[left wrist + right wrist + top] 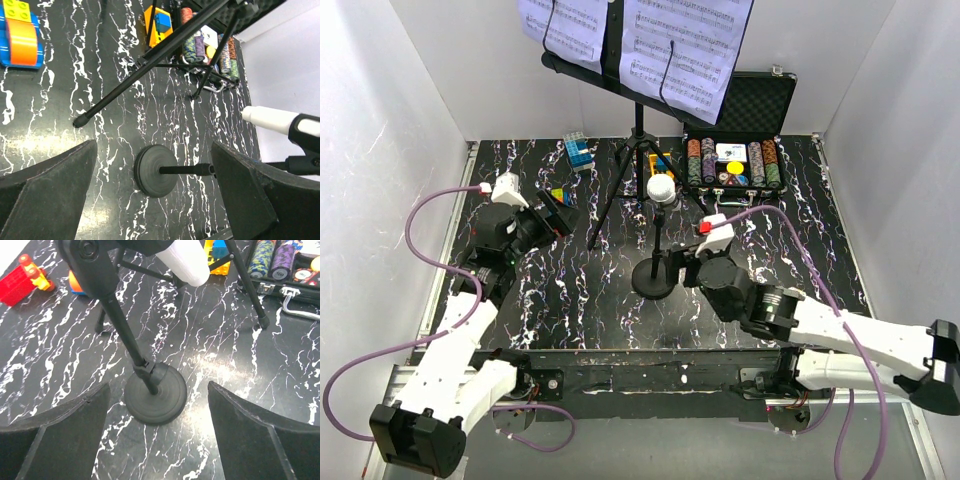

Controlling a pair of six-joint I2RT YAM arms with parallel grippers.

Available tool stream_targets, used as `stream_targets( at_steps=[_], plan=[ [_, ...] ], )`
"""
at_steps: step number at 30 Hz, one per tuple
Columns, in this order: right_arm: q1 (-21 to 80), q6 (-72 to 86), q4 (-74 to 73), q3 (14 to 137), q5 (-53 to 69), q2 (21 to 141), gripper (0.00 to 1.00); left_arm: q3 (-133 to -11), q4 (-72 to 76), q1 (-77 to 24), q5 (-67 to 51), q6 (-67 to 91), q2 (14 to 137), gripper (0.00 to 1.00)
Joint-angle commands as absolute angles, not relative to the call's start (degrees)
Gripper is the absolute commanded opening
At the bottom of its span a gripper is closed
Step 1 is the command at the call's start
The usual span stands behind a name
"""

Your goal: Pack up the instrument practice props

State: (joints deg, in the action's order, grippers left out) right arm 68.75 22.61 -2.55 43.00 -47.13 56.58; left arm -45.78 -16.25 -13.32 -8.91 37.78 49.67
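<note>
The black tripod music stand (636, 140) stands at the back centre. Its desk (610, 78) holds white sheet-music pages (685, 45). The white-headed microphone (662, 188) stands upright on its round black base (654, 277) at mid-table. My right gripper (684, 268) is open and empty, just right of the base, which lies ahead between its fingers in the right wrist view (156, 399). My left gripper (557, 213) is open and empty, left of the tripod legs. In the left wrist view the base (156, 170) shows between its fingers, farther off.
An open black case of poker chips (735, 165) sits at the back right. Colourful toy blocks (578, 150) lie at the back left, and more (665, 165) under the tripod. A red toy (22, 277) lies left of the microphone. White walls enclose the table.
</note>
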Motion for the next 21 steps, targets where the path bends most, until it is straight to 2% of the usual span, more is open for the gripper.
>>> stream_targets(
  at_steps=[1,6,8,13,18,21],
  plan=[
    [68.9,25.7,-8.9,42.3,-42.8,49.3,0.87,-49.7,-20.7,-13.4,-5.5,39.8,51.1,0.98],
    [69.0,26.6,-9.3,34.6,-37.2,36.8,0.88,-42.8,-3.9,-13.6,-26.0,38.4,49.1,0.98],
    [68.8,27.0,-9.8,32.2,-36.4,31.5,0.89,-39.6,5.2,-15.7,-29.2,38.1,47.6,0.97],
    [68.8,24.1,-13.6,30.3,-35.8,24.1,0.91,-36.7,9.7,-31.5,-20.2,25.7,45.9,0.91],
    [68.9,23.2,-17.7,30.8,-35.2,21.9,0.92,-38.2,11.2,-47.9,-7.2,14.0,52.1,0.84],
    [68.8,23.1,-19.5,31.6,-34.9,21.4,0.92,-37.3,15.8,-51.6,-2.7,10.6,54.3,0.81]
  ],
)
